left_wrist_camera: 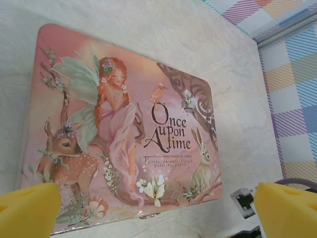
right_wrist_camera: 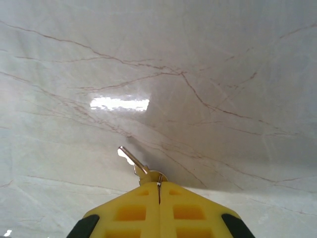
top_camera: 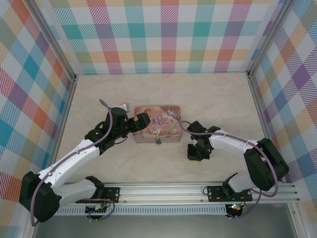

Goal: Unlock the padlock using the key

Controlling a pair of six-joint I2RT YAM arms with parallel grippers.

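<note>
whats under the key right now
Bare marble table lies beneath the key blade. The key's head is hidden between the right gripper fingers, so what is under that part cannot be seen.

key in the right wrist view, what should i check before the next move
1. Key held by right pincer: ok, shut on its head, blade out.
2. Padlock located: ok, at the tin's front edge.
3. Keyhole facing: cannot tell, too small.
4. Key lined up with padlock: not ok, it is over bare table, right of the tin.
5. Left pincer gripping tin: not ok, open.
</note>
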